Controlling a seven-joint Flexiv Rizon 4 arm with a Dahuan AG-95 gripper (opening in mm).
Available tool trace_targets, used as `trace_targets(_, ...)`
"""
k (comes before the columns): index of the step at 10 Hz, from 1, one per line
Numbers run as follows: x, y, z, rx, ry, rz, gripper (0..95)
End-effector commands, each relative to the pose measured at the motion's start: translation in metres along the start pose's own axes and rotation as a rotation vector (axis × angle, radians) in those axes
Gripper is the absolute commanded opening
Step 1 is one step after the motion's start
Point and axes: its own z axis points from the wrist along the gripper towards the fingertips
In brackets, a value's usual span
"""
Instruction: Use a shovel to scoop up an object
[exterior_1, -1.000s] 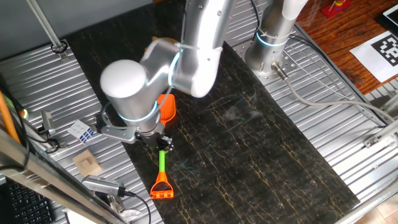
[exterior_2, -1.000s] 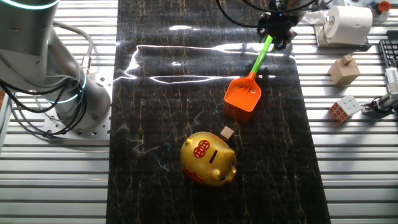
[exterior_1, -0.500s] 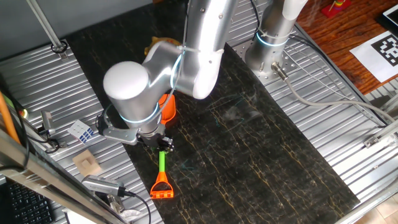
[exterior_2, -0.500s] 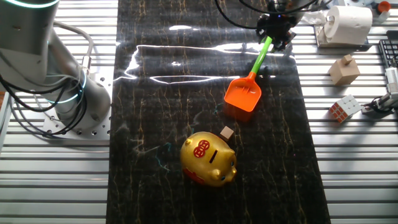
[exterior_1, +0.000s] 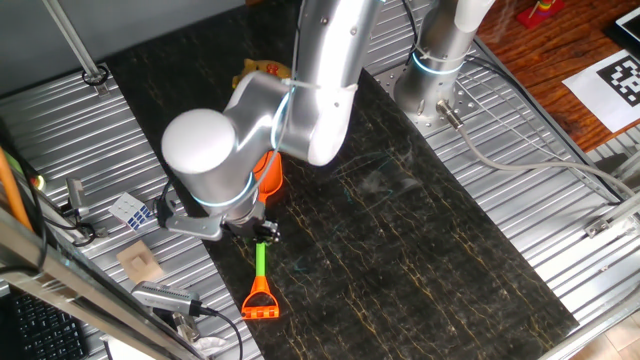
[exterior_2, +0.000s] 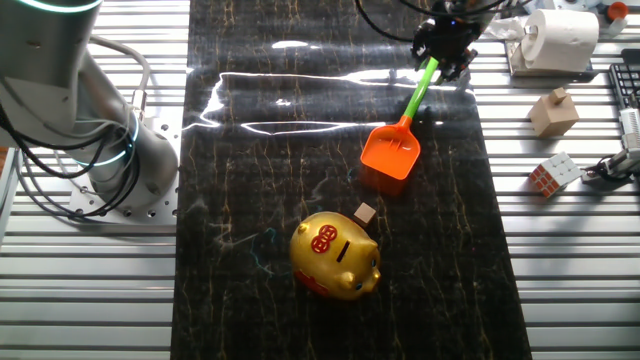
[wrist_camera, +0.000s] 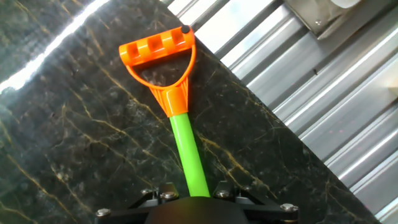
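Other fixed view, left to right. One gold piggy-bank object (exterior_2: 336, 254) stands on the dark mat (exterior_2: 250, 150); one small tan cube (exterior_2: 366, 212) lies just beside it. One shovel (exterior_2: 400, 126) rests blade-down on the mat, well apart from the object, its green shaft rising to one gripper (exterior_2: 443, 48), whose two fingers are closed on the shaft below the orange handle. On the ribbed metal table (exterior_2: 580, 250): one puzzle cube (exterior_2: 556, 173), one wooden block (exterior_2: 553, 111), one paper roll (exterior_2: 561, 39).
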Motion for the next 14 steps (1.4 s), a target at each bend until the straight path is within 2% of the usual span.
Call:
trace_targets(1,-0.0004,0.0002,-0.0001,-0.007,0.035,-0.037,38.0)
trace_targets(6,-0.0004,0.0002,-0.0001,-0.012,0.037,-0.060,38.0)
trace_targets(8,-0.0004,0.0002,-0.0001,-0.007,0.020,-0.049,38.0)
trace_targets(10,-0.0004,0.0002,-0.0001,-0.007,0.016,-0.046,38.0)
trace_targets(14,-0.0084,0.0011,0.0022,-0.002,-0.014,-0.027,38.0)
